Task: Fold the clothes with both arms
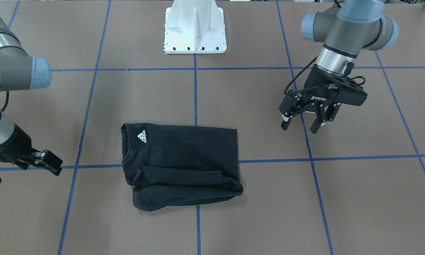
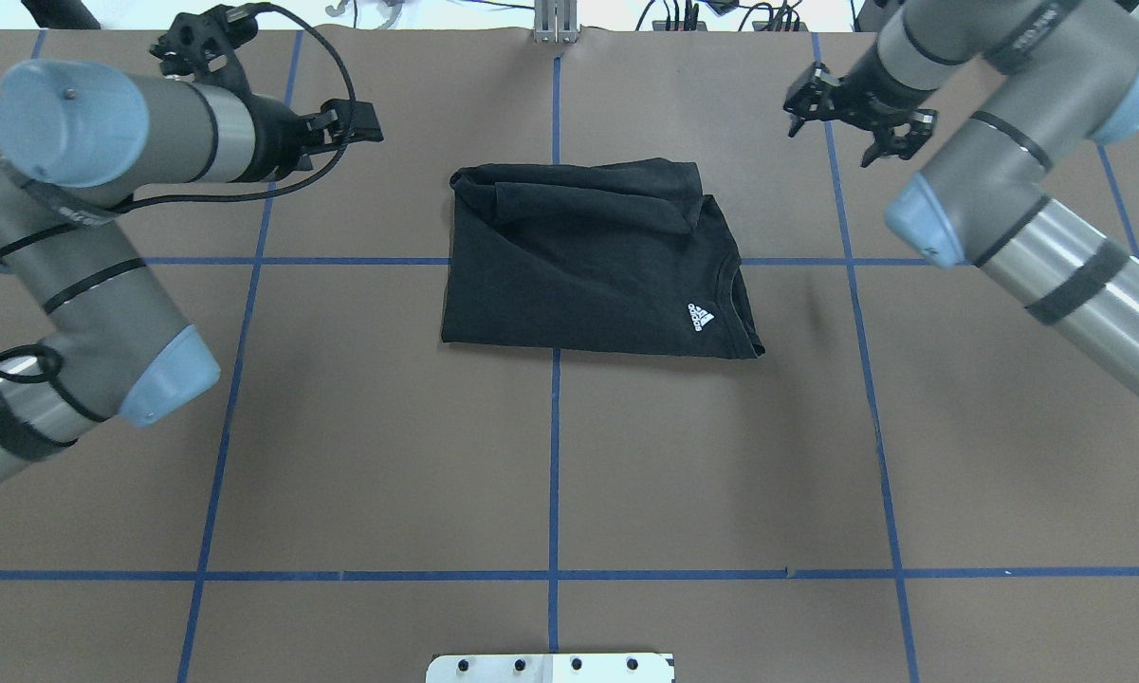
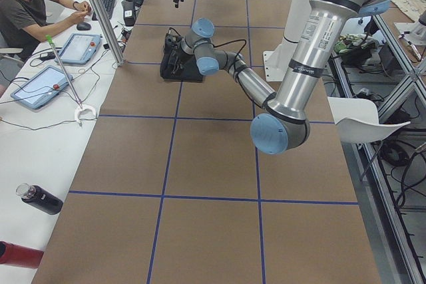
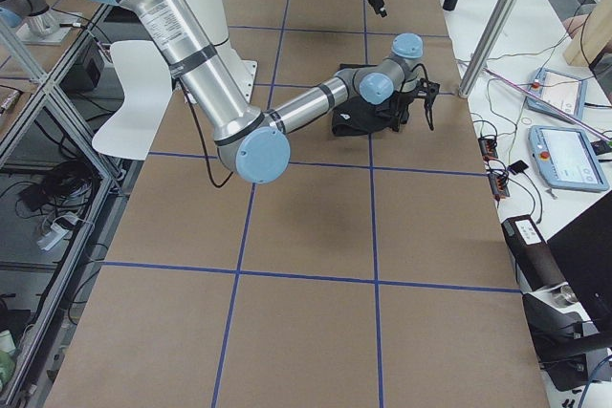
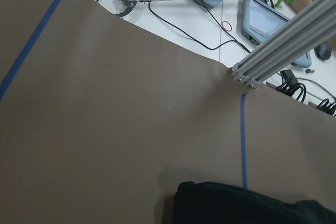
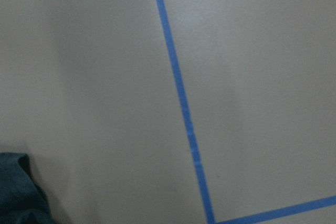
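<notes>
With left fingers and right fingers spread wide, empty, clear of the shirt — grasp matching corners together, lift level.

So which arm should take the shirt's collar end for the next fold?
Likely right. The T-shirt lies collar toward that side, near the open right gripper; the left gripper hangs past the opposite edge.
</notes>
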